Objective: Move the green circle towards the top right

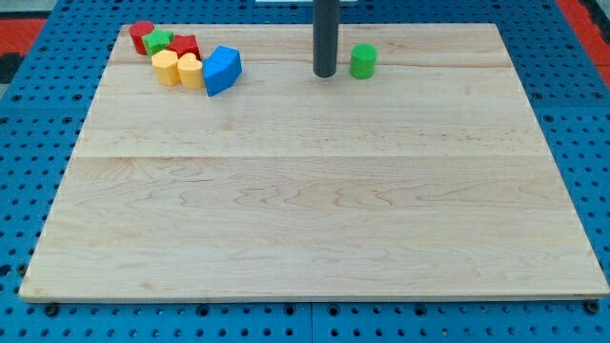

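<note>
So my tip (324, 73) (bare dark rod, holding nothing) sits just left of the small green circle block (362, 61), close but not touching as far as I can tell. The block's near the top edge of the pale wooden board (315, 210), roughly centre-right. Still needs a good shove toward the view's top right corner, I'd guess.

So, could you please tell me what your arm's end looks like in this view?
Only my rod shows: a straight, smooth, dark grey cylinder entering from the view's top, with no cables or markings visible. My tip is a blunt round end. The arm above it is out of frame.
</note>
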### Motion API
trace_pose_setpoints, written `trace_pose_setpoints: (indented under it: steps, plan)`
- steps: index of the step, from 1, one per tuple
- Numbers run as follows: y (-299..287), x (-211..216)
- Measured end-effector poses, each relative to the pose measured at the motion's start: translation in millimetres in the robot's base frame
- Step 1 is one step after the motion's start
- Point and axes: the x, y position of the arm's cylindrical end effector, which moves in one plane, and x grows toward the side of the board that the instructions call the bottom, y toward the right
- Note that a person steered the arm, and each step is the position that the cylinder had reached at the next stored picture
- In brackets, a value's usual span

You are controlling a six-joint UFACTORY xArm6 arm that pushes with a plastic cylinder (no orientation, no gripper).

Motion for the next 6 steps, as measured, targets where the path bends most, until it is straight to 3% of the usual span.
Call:
trace_pose_setpoints:
  steps: [2, 6]
  plan:
    - [73.4, -46.4]
    - [73.9, -23.7]
